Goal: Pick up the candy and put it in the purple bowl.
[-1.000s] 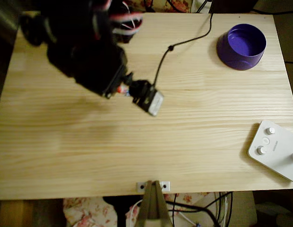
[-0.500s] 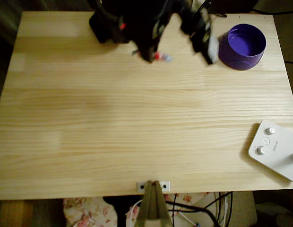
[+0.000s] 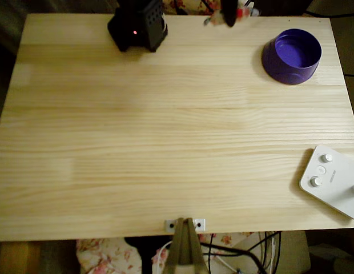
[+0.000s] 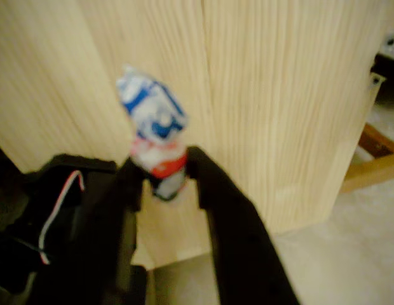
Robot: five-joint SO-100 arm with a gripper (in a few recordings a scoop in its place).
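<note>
The candy (image 4: 152,121) is a small wrapped sweet, white with blue and red markings. My gripper (image 4: 164,175) is shut on its lower end, and its twisted top sticks out above the black fingers (image 4: 216,190). In the overhead view the gripper (image 3: 229,13) is a blurred dark shape at the table's far edge, with a red bit of the candy (image 3: 241,12) beside it. The purple bowl (image 3: 292,55) stands at the table's back right, to the right of the gripper and nearer the camera; it looks empty.
The arm's black base (image 3: 136,27) sits at the back edge, left of centre. A white device with round knobs (image 3: 332,180) lies at the front right corner. A small metal bracket (image 3: 185,224) is fixed to the front edge. The table (image 3: 165,142) is light wood.
The arm has swung from the left-middle of the table up to the far edge and rightward, carrying the candy closer to the bowl's side.
</note>
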